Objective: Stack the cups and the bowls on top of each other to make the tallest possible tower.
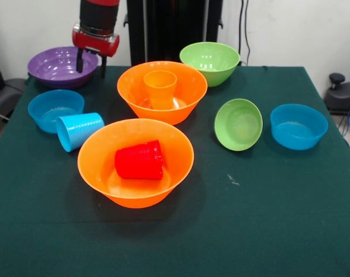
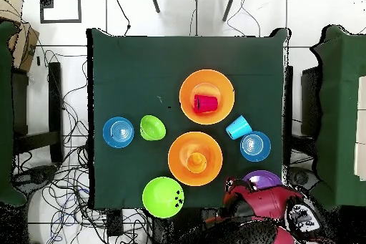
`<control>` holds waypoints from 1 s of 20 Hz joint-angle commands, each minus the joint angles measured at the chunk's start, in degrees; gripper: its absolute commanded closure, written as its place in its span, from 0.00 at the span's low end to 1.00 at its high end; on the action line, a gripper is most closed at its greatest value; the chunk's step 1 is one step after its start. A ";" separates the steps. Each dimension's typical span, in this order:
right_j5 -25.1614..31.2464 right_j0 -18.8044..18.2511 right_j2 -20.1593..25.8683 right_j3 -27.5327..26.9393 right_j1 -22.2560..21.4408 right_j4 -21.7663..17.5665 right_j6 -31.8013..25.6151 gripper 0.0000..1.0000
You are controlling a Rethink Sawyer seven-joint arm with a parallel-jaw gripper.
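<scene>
My gripper is open and empty, hanging over the right rim of the large purple bowl at the far left. The orange cup stands upright inside one large orange bowl. The red cup lies on its side inside the nearer large orange bowl. The light blue cup lies on its side on the cloth beside a small blue bowl. In the overhead view the purple bowl is partly hidden by my arm. No tower of alternating bowls and cups stands.
A large green bowl stands at the back. A small green bowl rests tilted on the right, next to the second small blue bowl. All sit on a dark green tablecloth.
</scene>
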 commanded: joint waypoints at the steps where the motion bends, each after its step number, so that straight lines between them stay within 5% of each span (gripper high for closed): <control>1: -5.42 -0.35 3.96 -4.43 3.34 0.88 3.74 0.00; 11: -8.02 1.90 1.51 -5.95 5.91 2.77 4.53 0.00; 12: -8.36 2.31 0.98 -6.11 6.07 3.02 4.52 1.00; 20: -7.98 2.49 0.88 -5.48 5.19 2.44 3.80 1.00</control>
